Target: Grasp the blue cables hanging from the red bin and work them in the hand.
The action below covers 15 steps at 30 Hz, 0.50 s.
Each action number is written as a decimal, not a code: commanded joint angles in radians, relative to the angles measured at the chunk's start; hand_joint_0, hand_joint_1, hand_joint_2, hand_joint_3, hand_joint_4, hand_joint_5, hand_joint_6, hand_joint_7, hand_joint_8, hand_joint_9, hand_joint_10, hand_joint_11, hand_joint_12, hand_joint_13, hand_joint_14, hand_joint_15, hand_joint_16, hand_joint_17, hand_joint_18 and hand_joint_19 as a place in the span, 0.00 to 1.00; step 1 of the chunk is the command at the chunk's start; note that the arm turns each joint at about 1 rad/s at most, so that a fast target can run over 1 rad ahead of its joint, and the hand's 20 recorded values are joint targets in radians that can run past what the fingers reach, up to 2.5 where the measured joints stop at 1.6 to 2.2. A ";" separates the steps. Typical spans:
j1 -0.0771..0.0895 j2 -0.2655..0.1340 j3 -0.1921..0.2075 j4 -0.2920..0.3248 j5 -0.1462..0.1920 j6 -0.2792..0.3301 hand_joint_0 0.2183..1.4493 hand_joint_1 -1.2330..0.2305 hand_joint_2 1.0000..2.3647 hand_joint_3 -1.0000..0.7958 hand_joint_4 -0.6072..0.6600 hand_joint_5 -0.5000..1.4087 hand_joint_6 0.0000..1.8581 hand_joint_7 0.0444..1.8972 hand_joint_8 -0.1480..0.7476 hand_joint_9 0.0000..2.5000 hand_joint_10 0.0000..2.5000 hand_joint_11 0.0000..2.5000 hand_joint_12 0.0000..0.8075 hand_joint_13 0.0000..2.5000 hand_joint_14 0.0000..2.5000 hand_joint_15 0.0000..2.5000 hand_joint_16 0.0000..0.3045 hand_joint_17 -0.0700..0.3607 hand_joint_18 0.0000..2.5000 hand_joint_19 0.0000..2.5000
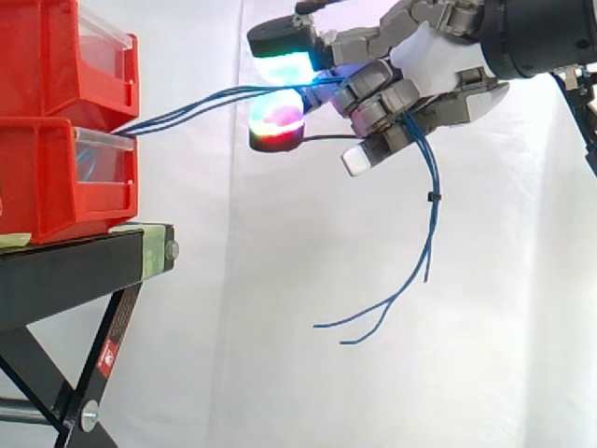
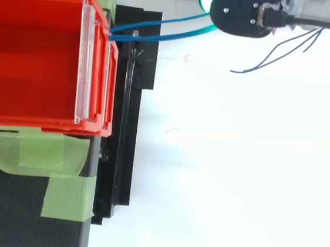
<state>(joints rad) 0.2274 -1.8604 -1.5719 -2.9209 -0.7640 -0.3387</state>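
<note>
Two red bins (image 1: 56,177), stacked, were counted ahead of the one hand (image 1: 429,65), on one black stand (image 1: 75,261); three blue cable strands (image 1: 205,101) were counted trailing below the hand.

The hand (image 1: 438,70) is showing grey fingers, a white palm shell, a black wrist and pads (image 1: 280,121) glowing cyan and red.

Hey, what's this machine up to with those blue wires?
A robot hand has its fingers curled round a bundle of blue cables that come out of the stacked red bins on a black stand. The cables stretch from the bins to the hand, and their loose ends dangle below it.
</note>
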 commanded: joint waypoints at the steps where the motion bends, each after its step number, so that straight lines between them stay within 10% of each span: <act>1: 0.010 0.000 0.001 -0.001 0.000 0.053 0.52 0.42 0.01 0.20 0.70 0.41 0.02 0.72 0.67 0.23 1.00 1.00 0.72 0.37 1.00 0.76 0.18 0.45 0.42 0.32; 15: 0.043 0.001 0.000 -0.020 0.002 0.173 0.51 0.42 0.01 0.19 0.70 0.41 0.02 0.72 0.67 0.23 1.00 1.00 0.72 0.37 1.00 0.76 0.18 0.45 0.42 0.31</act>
<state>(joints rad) 0.2639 -1.8601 -1.5719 -2.9399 -0.7628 -0.1848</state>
